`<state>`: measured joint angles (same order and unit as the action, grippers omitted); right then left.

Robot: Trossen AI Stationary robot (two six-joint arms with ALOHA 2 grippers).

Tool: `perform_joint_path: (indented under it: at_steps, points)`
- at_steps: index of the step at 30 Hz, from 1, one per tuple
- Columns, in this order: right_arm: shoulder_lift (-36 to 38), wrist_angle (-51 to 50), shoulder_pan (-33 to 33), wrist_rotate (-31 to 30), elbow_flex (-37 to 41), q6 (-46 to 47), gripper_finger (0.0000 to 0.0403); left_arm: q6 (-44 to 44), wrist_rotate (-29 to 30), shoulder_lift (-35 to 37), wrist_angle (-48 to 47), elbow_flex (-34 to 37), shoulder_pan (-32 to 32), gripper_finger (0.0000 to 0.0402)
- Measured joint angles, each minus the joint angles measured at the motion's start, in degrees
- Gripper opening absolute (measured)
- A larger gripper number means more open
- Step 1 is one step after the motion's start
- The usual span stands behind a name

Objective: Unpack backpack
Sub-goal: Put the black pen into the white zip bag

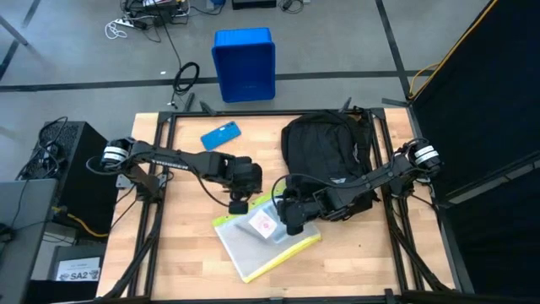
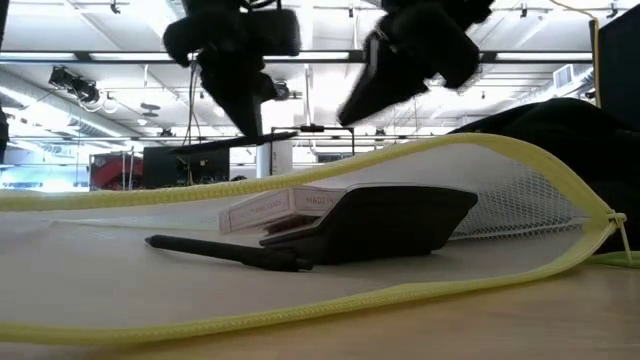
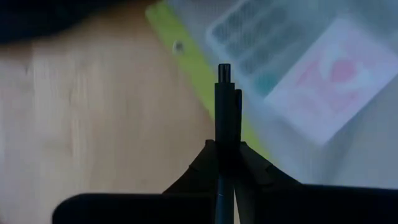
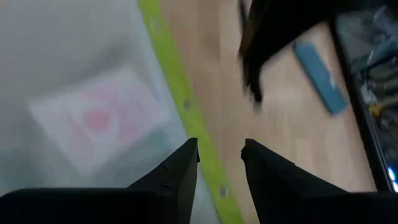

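Note:
The black backpack [image 1: 321,148] lies at the table's far right. Beside it, toward the near edge, a clear mesh pouch [image 1: 266,241] with a yellow-green zip lies flat, holding a card box [image 2: 270,208], a dark calculator [image 2: 385,222] and a pen [image 2: 225,250]. My left gripper [image 1: 239,203] hangs over the pouch's far left corner, shut on a thin dark pen [image 3: 224,99]. My right gripper [image 4: 221,155] stands open above the pouch's zip edge [image 4: 180,93], clear of it, and nothing is between its fingers. My left gripper pinches the thin dark pen between its two shut fingers [image 3: 249,163]. The pen's shaft [image 3: 224,146] runs across the fingers and sticks out on both sides of their tips. The fingers slant down from above. The pen is lifted clear above the pouch and table.
A blue flat device [image 1: 221,133] lies on the table at the far side, left of the backpack. A blue plastic bin [image 1: 245,63] stands on the floor beyond the far edge. Bare wood [image 1: 181,245] shows left of the pouch.

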<state>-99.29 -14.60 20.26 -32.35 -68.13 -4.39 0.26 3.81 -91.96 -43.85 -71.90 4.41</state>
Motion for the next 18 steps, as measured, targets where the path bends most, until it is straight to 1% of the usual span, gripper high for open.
perform_joint_path:
  at_steps: [2,6,10,18]
  points:
    - [-0.5,3.8,-0.1,0.6,0.0,-2.5,0.0105,-0.8,0.0,0.0,2.5,0.0,0.8,0.0]
    - [-1.9,7.9,-0.1,0.7,0.0,-8.9,0.0105,-3.1,-0.2,0.0,4.9,-0.1,1.4,0.0]
    - [-3.0,7.4,-0.1,-0.9,0.0,-12.2,0.0107,-5.1,-1.2,-0.1,5.6,-0.1,1.4,0.0]
    - [-5.1,10.0,-1.0,-2.6,0.0,-16.4,0.011,-5.3,-2.0,-0.5,6.2,-0.1,1.3,0.0]
